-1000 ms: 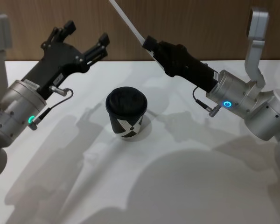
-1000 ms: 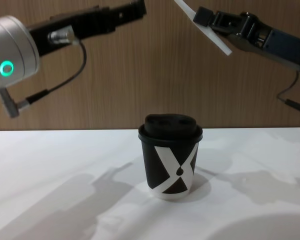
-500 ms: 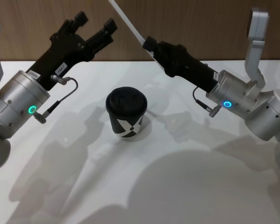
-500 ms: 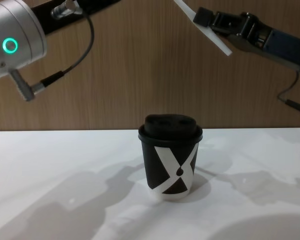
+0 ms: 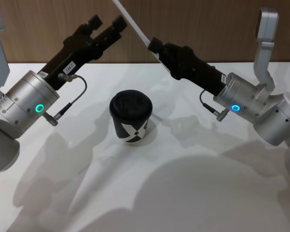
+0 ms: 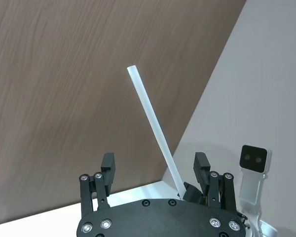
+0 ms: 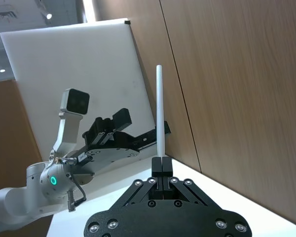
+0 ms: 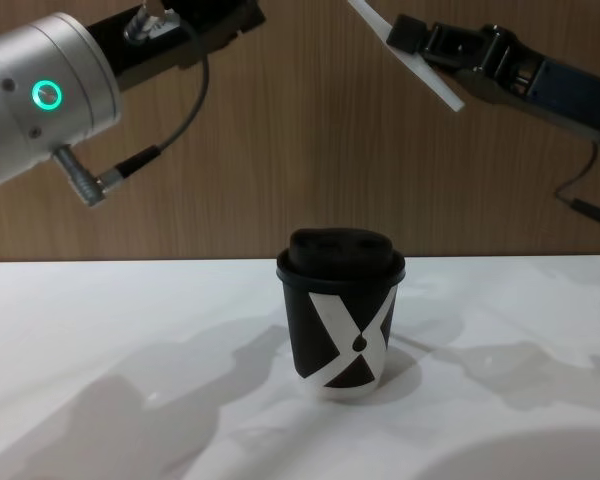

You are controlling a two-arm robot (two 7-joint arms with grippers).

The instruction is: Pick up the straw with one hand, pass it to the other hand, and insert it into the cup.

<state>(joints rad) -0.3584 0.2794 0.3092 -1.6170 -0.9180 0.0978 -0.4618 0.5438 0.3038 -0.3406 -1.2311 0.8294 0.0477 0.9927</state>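
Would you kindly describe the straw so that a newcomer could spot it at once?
Look above the white table, against the wooden wall. The shut right gripper holds the straw by its lower end, near the open left gripper. It is the only thin, straight white tube, unlike the squat black cup.

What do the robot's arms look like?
Both arms are fat silver tubes with a glowing ring: green on the left, blue on the right. A thin black cable loops off each. The left gripper and right gripper are black, two-fingered claws.
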